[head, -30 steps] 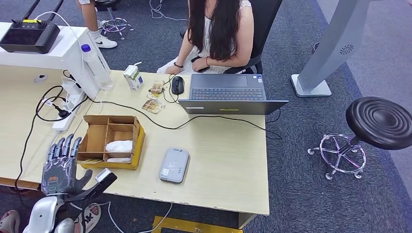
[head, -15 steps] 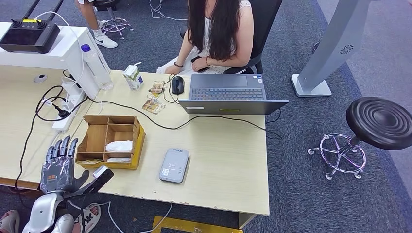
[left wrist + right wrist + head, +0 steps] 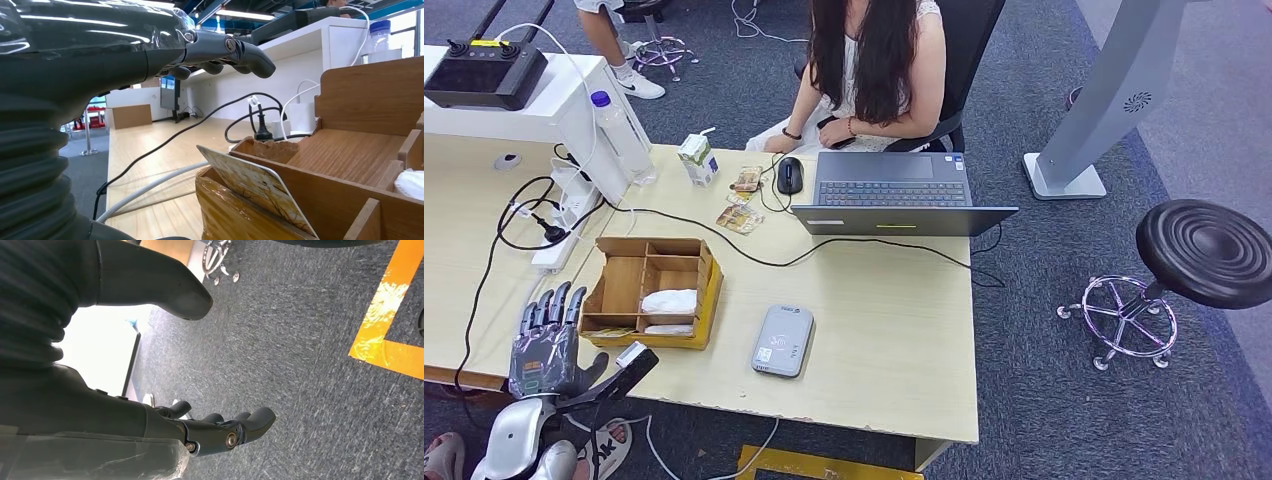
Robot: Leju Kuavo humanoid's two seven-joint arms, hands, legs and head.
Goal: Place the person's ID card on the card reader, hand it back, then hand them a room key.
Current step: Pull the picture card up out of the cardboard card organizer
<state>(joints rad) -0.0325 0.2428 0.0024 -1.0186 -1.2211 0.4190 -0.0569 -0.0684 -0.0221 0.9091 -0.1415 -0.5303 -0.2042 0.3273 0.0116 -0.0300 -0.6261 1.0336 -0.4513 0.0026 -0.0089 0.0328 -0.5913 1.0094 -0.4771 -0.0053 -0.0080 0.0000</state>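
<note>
Early stage, by the look: nothing on card reader (image 3: pixel 782 340), so all 3 steps left. Left hand (image 3: pixel 546 338) flat, fingers (image 3: pixel 552 303) spread, empty, just beside wooden tray (image 3: pixel 696 296). Patterned card (image 3: pixel 257 187) w/ rounded corners leaning in tray slot below fingertips; ID or room key, cannot tell. Right hand (image 3: pixel 200 432) loosely apart, empty.

The grey card reader (image 3: pixel 782 340) lies flat on the desk, nothing on top of it. Just by my left hand, a card (image 3: pixel 260 187) stands tilted in the wooden box's (image 3: pixel 650 292) near corner compartment.
</note>
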